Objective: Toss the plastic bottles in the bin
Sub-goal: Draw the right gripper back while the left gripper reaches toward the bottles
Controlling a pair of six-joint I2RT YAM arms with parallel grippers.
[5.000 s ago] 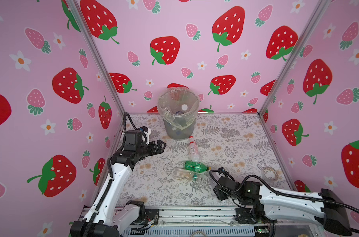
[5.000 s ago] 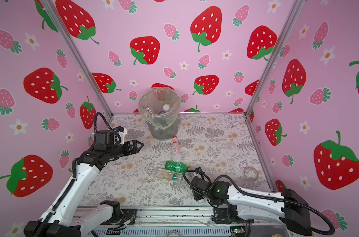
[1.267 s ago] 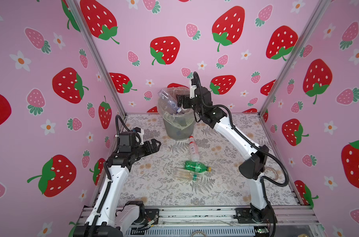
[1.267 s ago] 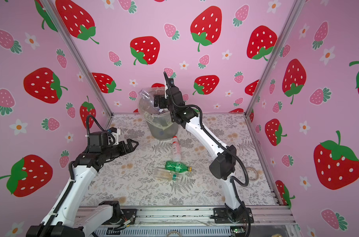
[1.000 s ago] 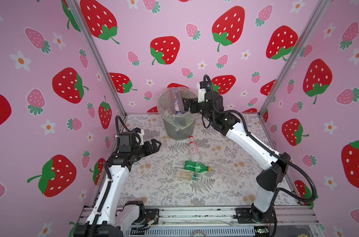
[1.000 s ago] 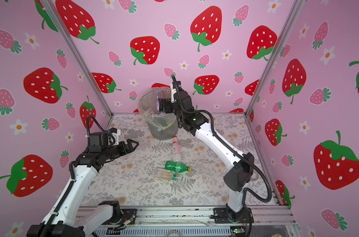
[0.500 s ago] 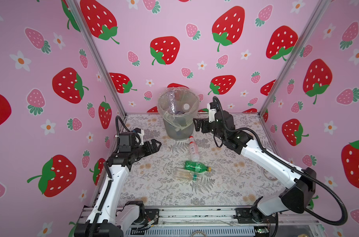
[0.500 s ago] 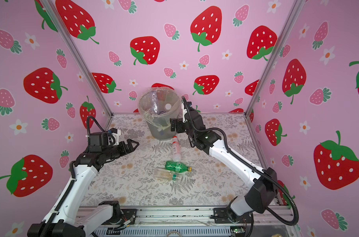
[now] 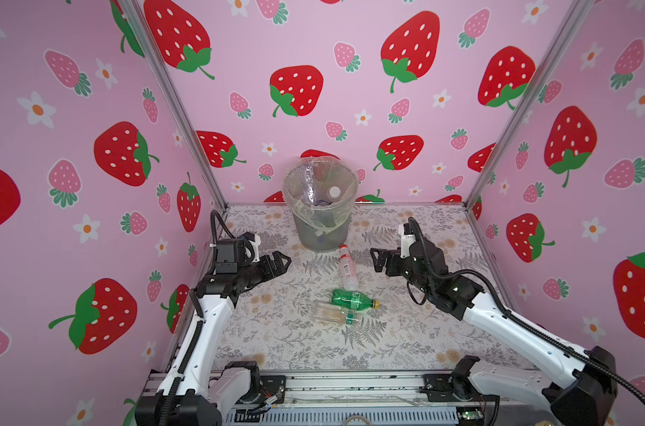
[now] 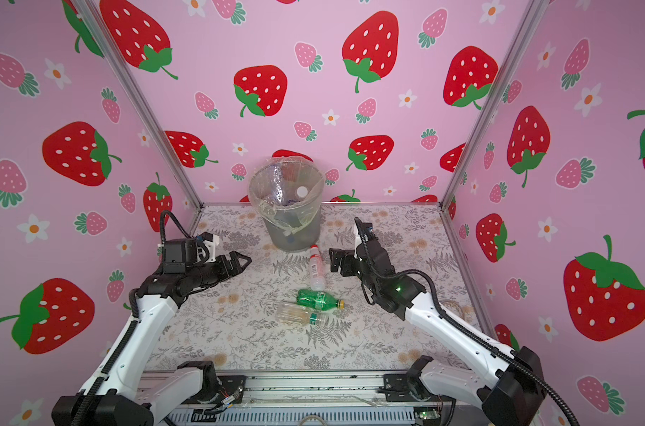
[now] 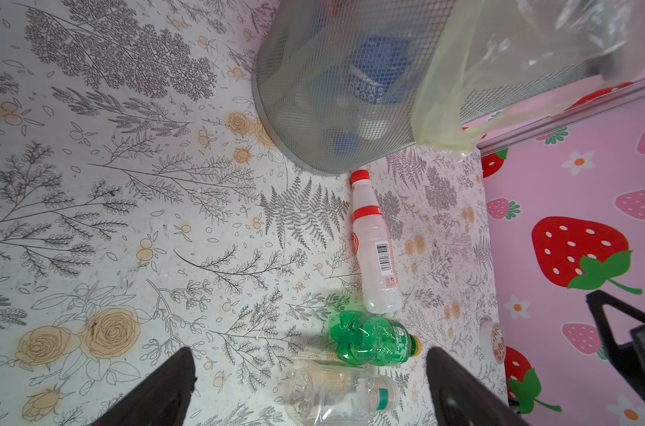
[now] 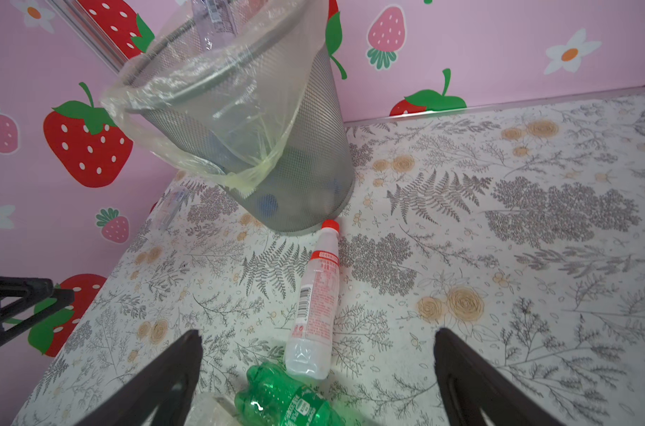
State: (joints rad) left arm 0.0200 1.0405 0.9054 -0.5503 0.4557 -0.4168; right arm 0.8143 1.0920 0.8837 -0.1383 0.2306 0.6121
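Note:
The bin (image 9: 321,221) (image 10: 287,225) stands at the back, a grey mesh basket with a clear bag, holding several plastic bottles; a white cap (image 9: 334,191) shows inside. Three bottles lie in front of it: a red-capped clear one (image 9: 347,267) (image 12: 315,295), a green one (image 9: 352,298) (image 11: 372,339) and a clear green-capped one (image 9: 333,315) (image 11: 335,394). My left gripper (image 9: 282,262) (image 11: 309,356) hovers open to their left. My right gripper (image 9: 375,260) (image 12: 318,333) hangs open just right of the red-capped bottle. Both are empty.
A roll of tape (image 10: 450,306) (image 11: 492,341) lies near the right wall. A thin clear object (image 12: 169,206) lies by the left wall beside the bin. Pink walls and aluminium posts (image 9: 498,147) close in three sides of the floral table (image 9: 276,343).
My right arm has swung from the bin's rim down and back, and now hangs well above the table beside the red-capped bottle. A clear bottle now leans inside the bin. The left arm has hardly moved.

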